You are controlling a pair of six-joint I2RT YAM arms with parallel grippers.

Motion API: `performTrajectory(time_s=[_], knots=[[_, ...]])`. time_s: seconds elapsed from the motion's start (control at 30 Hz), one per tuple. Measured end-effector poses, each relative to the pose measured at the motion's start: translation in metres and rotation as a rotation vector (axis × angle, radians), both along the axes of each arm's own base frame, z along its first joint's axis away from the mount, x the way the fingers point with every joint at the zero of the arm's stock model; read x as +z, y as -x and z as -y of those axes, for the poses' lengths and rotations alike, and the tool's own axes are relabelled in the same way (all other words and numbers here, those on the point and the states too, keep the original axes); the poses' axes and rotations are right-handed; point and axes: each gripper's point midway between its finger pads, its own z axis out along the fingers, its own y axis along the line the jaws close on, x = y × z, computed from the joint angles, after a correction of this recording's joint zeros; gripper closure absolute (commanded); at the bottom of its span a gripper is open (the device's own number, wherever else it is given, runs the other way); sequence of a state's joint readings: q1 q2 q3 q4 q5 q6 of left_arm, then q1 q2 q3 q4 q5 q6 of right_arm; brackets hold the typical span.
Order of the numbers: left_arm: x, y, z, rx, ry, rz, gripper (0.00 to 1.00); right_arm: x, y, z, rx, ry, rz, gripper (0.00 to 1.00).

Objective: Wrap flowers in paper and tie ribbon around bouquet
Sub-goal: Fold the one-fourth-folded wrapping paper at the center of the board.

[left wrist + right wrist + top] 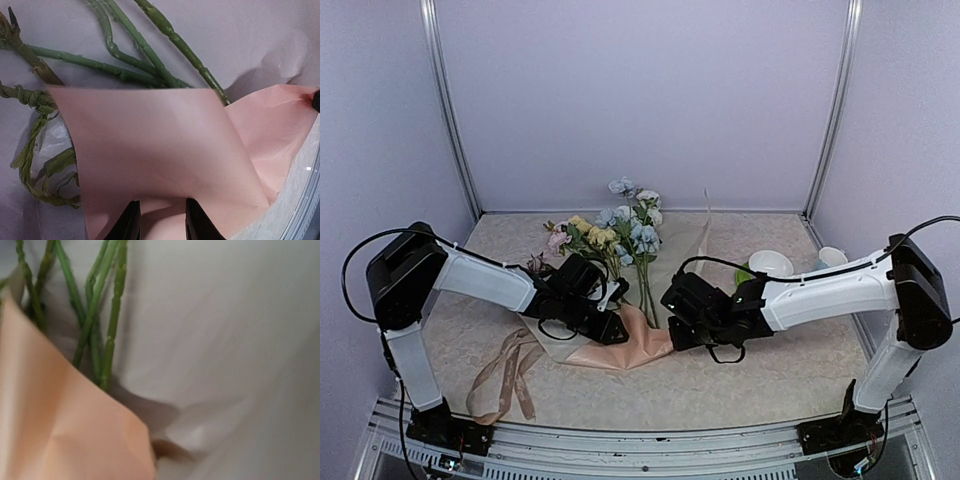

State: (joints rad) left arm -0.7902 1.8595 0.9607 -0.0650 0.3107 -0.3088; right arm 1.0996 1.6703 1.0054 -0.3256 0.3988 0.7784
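Our left gripper [162, 220] is narrow, pinching a raised fold of paper [620, 352]. Our right gripper [675, 335], at its 3 o'clock, is closed tight; whether it grips paper we cannot tell. Flowers [625, 235] lie at the fold's 12 o'clock, ribbon [505, 375] at its 8 o'clock.

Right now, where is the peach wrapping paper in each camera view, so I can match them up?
Top external: the peach paper lies a little below the picture's centre.
Left wrist: it fills the middle and bottom as a curled flap.
Right wrist: it takes up the lower left corner.
Shared landmark: the green stems, which run under the paper's upper edge in every view.
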Motion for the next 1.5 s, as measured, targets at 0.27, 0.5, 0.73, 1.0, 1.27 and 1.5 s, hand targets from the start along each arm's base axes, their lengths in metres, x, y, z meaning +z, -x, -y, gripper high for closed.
performTrajectory(time_s=[0.27, 0.5, 0.73, 1.0, 1.27, 1.5], knots=[[0.000, -0.004, 0.002, -0.001, 0.008, -0.018, 0.68, 0.003, 0.007, -0.043, 0.211, 0.261, 0.121, 1.00], [0.000, -0.004, 0.002, -0.003, 0.012, -0.021, 0.67, 0.010, 0.008, -0.052, 0.299, 0.312, 0.169, 1.00], [0.001, -0.004, 0.002, -0.007, 0.014, -0.030, 0.66, 0.010, 0.017, -0.080, 0.460, 0.297, 0.193, 1.00], [0.001, -0.005, 0.001, -0.010, 0.044, -0.053, 0.65, -0.028, 0.030, -0.108, 0.647, 0.339, 0.137, 1.00], [0.010, -0.020, -0.022, 0.073, 0.061, -0.020, 0.50, -0.040, 0.033, -0.125, 0.697, 0.340, 0.097, 1.00], [0.057, -0.041, -0.079, 0.256, 0.073, 0.062, 0.44, -0.054, 0.039, -0.123, 0.713, 0.356, 0.057, 1.00]])
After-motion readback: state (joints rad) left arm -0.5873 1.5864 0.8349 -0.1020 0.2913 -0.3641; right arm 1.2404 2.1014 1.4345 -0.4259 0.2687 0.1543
